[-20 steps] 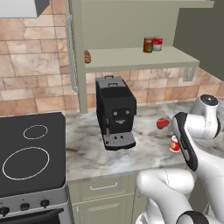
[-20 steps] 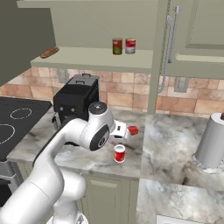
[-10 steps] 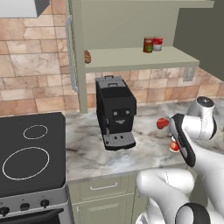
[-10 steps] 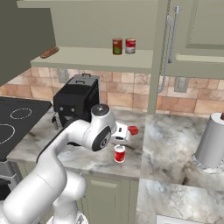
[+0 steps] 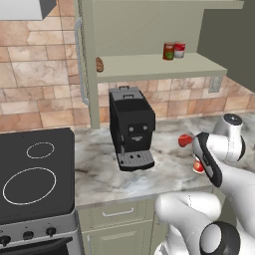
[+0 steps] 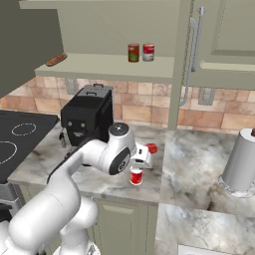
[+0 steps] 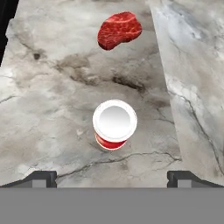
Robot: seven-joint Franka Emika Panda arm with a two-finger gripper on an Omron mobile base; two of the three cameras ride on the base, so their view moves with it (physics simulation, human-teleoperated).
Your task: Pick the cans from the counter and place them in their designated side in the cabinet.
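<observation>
coffee mach. (image 5: pixel 131 127), stovetop (image 5: pixel 35 172), towel roll (image 6: pixel 241 160)

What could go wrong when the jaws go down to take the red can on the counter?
1. The small red tin can with a pale top stands upright and free on the grey-white marbled stone counter. If one finger touches it first, it may tip or roll.
2. The lumpy red piece of meat lies just beyond it; a pushed can could hit it.
3. Two cans already fill part of the pale sage-green cabinet shelf, so placing may knock them.

Veined marbled stone counter (image 7: pixel 52 96) (matt), red can (image 7: pixel 114 124) with glossy metal lid
</observation>
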